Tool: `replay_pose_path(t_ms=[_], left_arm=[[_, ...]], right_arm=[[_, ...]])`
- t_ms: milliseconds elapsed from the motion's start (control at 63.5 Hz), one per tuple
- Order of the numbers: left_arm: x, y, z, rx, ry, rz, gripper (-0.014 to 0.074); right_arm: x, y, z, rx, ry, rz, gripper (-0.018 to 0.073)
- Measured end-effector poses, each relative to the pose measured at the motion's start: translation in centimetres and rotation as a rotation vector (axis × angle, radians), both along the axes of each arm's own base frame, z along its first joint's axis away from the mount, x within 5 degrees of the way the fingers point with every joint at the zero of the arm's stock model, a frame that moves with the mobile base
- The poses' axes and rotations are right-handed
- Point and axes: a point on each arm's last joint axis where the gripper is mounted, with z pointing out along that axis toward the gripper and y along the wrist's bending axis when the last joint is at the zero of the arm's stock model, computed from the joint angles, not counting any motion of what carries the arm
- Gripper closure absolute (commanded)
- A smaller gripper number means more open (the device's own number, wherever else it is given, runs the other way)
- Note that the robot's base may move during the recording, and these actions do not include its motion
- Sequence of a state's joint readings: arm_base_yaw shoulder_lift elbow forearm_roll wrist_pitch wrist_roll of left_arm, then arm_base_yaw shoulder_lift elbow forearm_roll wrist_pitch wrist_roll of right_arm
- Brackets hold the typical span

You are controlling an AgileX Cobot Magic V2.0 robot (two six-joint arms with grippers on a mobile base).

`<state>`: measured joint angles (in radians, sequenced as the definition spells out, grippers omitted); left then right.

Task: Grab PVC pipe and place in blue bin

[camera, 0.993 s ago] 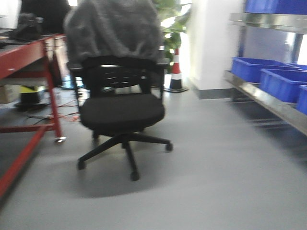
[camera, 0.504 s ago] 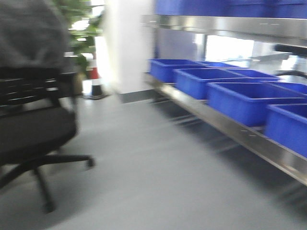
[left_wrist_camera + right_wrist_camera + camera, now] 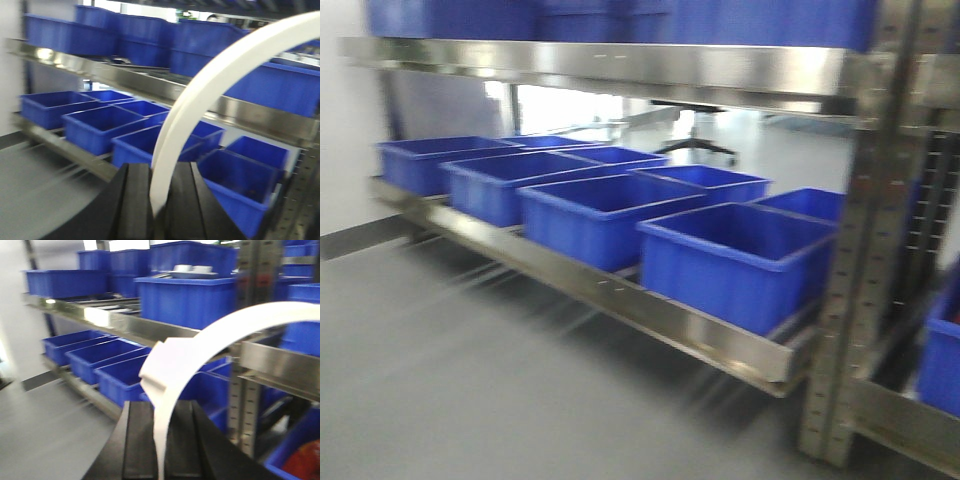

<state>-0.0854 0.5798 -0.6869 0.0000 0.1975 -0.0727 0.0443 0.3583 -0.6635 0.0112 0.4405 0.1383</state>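
**Front view.** Steel rack (image 3: 650,312) with a row of open blue bins (image 3: 590,215) on its lower shelf and more along its top shelf. The last bin (image 3: 735,265) of the lower row sits just beside the rack's upright post (image 3: 860,250). Grey floor in front of the rack. No hand and no pipe appear here. The picture is blurred.

**Left wrist view.** Left hand (image 3: 159,171), with two black fingers (image 3: 135,200) clamped on the lower end of a white pipe (image 3: 200,95). The pipe rises from the hand in a long arc and sweeps over in front of the rack's upper shelf, above the lower row of bins (image 3: 95,127). Its far end runs out of frame.

**Right wrist view.** Right hand (image 3: 161,409), with its fingers (image 3: 137,440) closed on a white pipe (image 3: 225,330) that also arcs up and across the front of the rack. There is a stepped, thicker section (image 3: 160,365) just above the grip. I cannot tell whether this is the same piece as in the left hand.

**Handling, judged.**
- Weight and stiffness: light, stiff plastic that is not fragile.
- Surface: smooth, so probably slippery between the pads.
- Grip: held at one end, the long arc acts as a lever and could twist or pivot in the grip.
- Best hold: pads flat against the broad faces, as here, or closer to the middle of the arc for balance.
- Release: low inside a bin on the rack's lower shelf, so the curve does not catch the rim.
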Motion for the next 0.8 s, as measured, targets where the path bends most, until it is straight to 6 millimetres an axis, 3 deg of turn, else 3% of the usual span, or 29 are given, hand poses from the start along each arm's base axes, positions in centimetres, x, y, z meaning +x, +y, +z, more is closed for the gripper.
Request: replay_pose_path(t_ms=[804], left_arm=[[0.0,0.0,0.0,0.0,0.0,0.0,0.0707]], right_arm=[[0.0,0.0,0.0,0.0,0.0,0.0,0.0727]])
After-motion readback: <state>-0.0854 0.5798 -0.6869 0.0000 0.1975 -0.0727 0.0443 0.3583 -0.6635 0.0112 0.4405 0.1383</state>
